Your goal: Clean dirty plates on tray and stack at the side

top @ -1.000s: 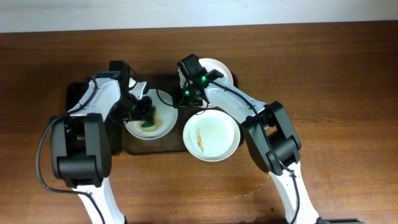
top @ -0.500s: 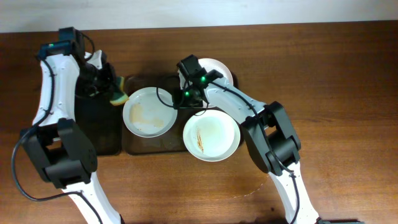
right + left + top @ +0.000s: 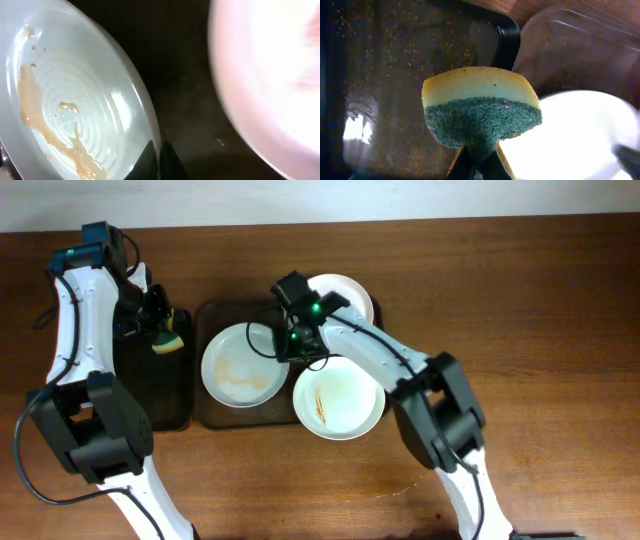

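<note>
Now off the plate: the left gripper (image 3: 163, 330) is out over the black tray (image 3: 150, 400), well clear of the brown tray (image 3: 228, 315). A second ago it was down in the left plate (image 3: 240, 365), scrubbing. It is clamped on the sponge (image 3: 480, 107), green scouring face toward the wrist camera and yellow foam behind, held above the black tray and not resting on it. The right gripper (image 3: 159, 150) has moved only slightly. Its fingertips are closed together on the right-hand rim of the left plate, pinning it flat on the brown tray. That plate shows a tan streak across its ridged centre in the right wrist view, fainter from overhead than before the scrub, so I judge it wiped but not clean. The front plate (image 3: 338, 397) lies just beside it, overhanging the tray's near right edge, with a thin brown smear and no sign of being wiped. The back plate (image 3: 350, 292) sits at the far right corner, and I cannot tell whether it is on or off the rim. Nothing is stacked on the table (image 3: 520, 330) yet. With the sponge out of the way, the right arm could lift the held plate. The leftover streak suggests another pass first.
</note>
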`<state>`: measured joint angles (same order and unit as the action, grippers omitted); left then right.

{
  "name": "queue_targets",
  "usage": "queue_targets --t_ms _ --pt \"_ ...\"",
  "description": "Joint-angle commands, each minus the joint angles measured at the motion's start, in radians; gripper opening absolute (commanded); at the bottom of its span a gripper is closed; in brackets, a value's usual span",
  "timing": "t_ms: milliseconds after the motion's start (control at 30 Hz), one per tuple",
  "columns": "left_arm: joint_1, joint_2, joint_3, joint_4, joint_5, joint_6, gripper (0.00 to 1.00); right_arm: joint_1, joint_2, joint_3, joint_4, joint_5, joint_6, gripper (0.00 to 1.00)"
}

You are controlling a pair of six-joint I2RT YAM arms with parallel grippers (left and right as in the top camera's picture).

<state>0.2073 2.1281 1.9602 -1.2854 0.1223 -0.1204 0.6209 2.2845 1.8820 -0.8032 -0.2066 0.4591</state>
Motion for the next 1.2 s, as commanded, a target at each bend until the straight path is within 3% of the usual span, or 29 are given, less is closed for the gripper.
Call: queue_targets --t_ms 0,267,400,867,1067,1167 --pt "0.002 0.000 0.017 0.019 -0.008 0.016 0.01 0.012 -0.182 0.054 -0.040 0.246 -0.074 0.04" --pt "0.002 0.000 0.017 0.062 -0.008 0.016 0.01 0.197 -0.233 0.052 -0.065 0.973 -0.175 0.04" --pt "0.002 0.000 0.017 0.066 -0.008 0.016 0.01 0.274 -0.233 0.052 -0.054 1.189 -0.174 0.04" --pt "0.002 0.000 0.017 0.065 -0.007 0.016 0.01 0.349 -0.235 0.053 0.068 1.449 -0.276 0.04" --pt "0.002 0.000 0.017 0.066 -0.007 0.016 0.01 0.349 -0.235 0.053 0.067 1.426 -0.276 0.04" --pt "0.002 0.000 0.017 0.066 -0.007 0.016 0.01 0.348 -0.234 0.053 0.063 1.273 -0.264 0.04"
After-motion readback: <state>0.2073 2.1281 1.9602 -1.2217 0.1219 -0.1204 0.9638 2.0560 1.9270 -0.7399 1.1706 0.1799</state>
